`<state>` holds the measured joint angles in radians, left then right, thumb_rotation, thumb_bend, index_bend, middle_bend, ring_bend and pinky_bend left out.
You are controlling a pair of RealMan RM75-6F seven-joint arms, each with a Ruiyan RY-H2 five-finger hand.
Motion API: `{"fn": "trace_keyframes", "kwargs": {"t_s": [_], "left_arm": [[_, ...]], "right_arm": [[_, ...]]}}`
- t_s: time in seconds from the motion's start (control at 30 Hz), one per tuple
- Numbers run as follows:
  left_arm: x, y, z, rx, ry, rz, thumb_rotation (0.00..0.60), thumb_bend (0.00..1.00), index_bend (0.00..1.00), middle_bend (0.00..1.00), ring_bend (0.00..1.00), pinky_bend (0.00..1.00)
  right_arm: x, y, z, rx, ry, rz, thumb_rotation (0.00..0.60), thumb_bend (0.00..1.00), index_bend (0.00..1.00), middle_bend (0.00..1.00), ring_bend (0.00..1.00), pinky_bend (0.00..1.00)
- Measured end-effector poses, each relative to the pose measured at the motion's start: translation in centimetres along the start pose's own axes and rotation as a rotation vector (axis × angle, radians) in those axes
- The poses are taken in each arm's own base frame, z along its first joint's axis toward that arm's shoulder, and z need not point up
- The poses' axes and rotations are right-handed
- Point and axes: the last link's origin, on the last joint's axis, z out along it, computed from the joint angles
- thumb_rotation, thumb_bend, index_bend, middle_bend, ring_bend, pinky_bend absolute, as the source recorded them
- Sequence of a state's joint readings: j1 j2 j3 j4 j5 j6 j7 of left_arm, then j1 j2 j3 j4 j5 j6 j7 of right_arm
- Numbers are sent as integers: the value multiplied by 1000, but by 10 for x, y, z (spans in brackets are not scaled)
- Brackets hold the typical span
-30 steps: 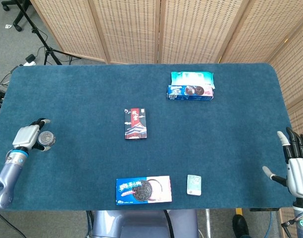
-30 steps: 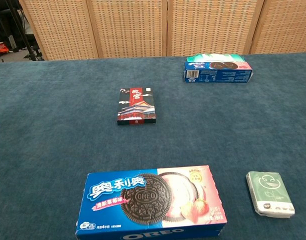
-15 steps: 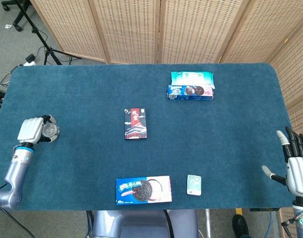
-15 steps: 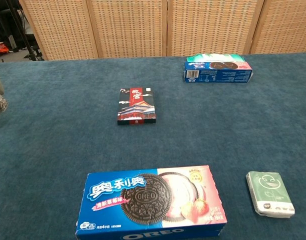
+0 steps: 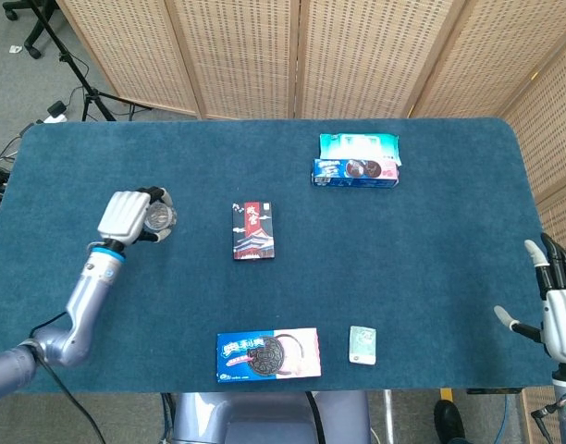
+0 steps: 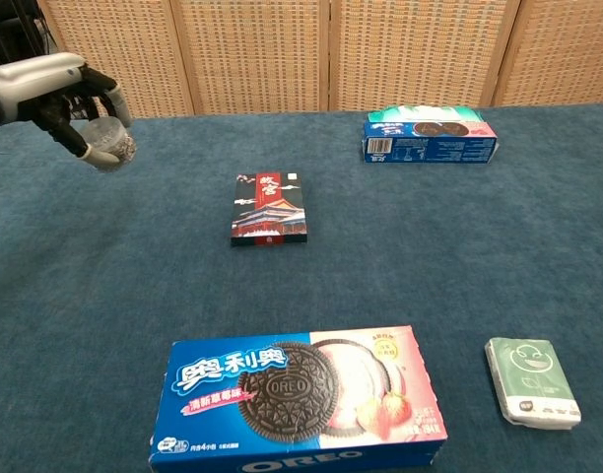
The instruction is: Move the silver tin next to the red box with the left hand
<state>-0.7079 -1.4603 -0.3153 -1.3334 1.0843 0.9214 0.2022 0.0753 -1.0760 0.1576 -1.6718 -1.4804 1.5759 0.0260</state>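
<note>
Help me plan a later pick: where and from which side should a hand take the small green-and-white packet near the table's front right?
Probably across its two long edges, coming straight down from above. The green-and-white packet lies flat on the table, thin and low, so its sides offer little to hold. Its long edges run roughly front to back, with bare cloth on both, and the Oreo box sits well apart. The right hand is nearest.

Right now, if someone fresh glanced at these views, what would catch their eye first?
Probably the left hand gripping the small round silver tin above the blue cloth table, left of the red and black box at mid-table. Next, the big blue Oreo box at the near edge, beside a small pale green packet.
</note>
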Motion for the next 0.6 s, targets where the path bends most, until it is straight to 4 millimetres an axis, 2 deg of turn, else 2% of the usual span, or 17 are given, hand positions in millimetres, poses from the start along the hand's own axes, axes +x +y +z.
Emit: {"fn": "trace_keyframes", "kwargs": {"t_s": [0.1, 0.33, 0.6], "left_arm": [[-11, 18, 14, 19, -37, 18, 600, 354, 689, 596, 553, 671], [-51, 63, 39, 23, -125, 1, 600, 327, 689, 595, 553, 671], [-64, 81, 47, 5, -121, -20, 600, 313, 689, 595, 553, 671]], "right_arm": [[1, 4, 2, -14, -4, 9, 600, 0, 0, 0, 0, 0], [1, 6, 6, -18, -16, 18, 600, 0, 0, 0, 0, 0], [1, 8, 8, -24, -16, 23, 600, 0, 0, 0, 0, 0]]}}
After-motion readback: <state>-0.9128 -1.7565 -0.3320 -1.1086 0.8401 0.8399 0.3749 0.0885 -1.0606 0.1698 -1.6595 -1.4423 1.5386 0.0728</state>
